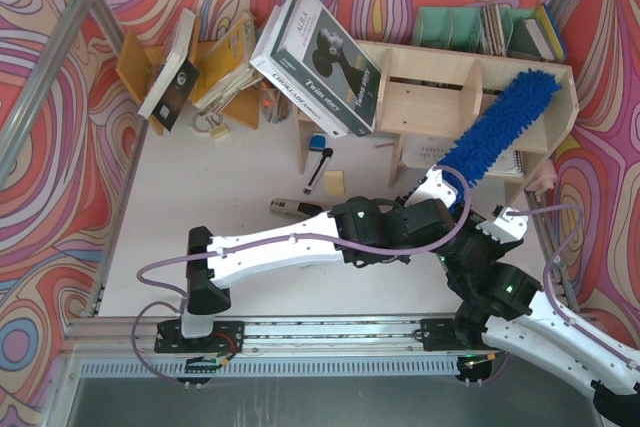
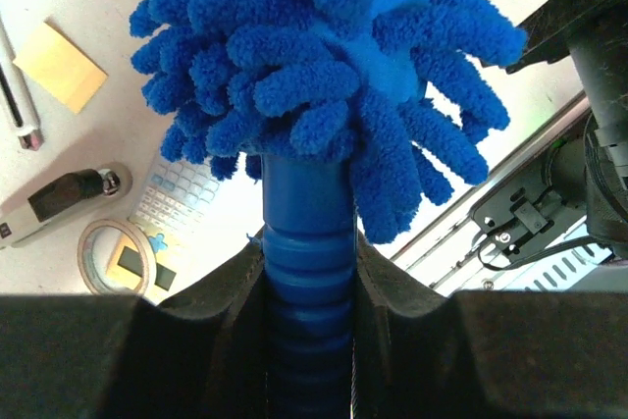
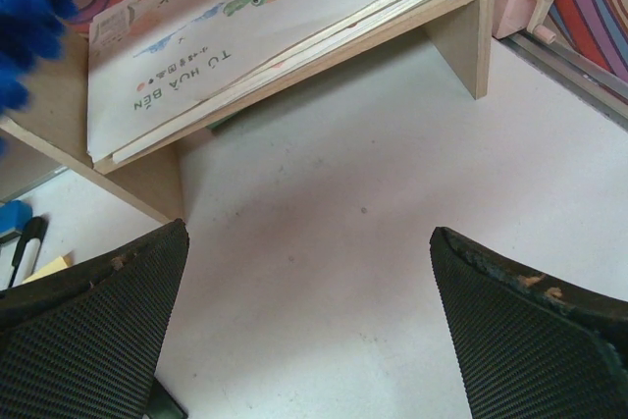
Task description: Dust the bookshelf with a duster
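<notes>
The duster (image 1: 497,125) slants across the right end of the bookshelf (image 1: 430,97), its ribbed blue handle pinched in my left claw (image 2: 309,282). Left of the bookshelf, the orange rack (image 1: 135,67) holds leaning books (image 1: 225,52). The bookshelf's lower right bay holds flat picture booklets (image 3: 245,36). Behind its right end, the green organizer (image 1: 445,25) holds upright books (image 1: 497,29). My right claw (image 3: 309,277) hangs spread over the counter (image 3: 334,213) before that bay.

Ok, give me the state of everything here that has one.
duster: gripped at handle, head slanted over right end of bookshelf
left gripper: shut on duster
right gripper: open, empty
bookshelf: upright
spiral notebook: flat on lower shelf
black-and-white box: tilted
</notes>
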